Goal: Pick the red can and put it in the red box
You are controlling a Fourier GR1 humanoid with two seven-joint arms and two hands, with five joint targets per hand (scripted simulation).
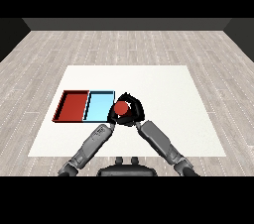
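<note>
Near the middle of the white table [163, 94], just right of the light blue tray [98, 107], the right hand [133, 111] curls its black fingers round the red can [121, 107], whose round top shows between them. The can sits beside the blue tray's right edge, outside both trays. The red tray [72, 105] lies touching the blue tray's left side, farther from the can. The left hand [112, 117] shows close beside the can at its lower left; whether its fingers are spread or curled cannot be told, since the right hand and can crowd it.
</note>
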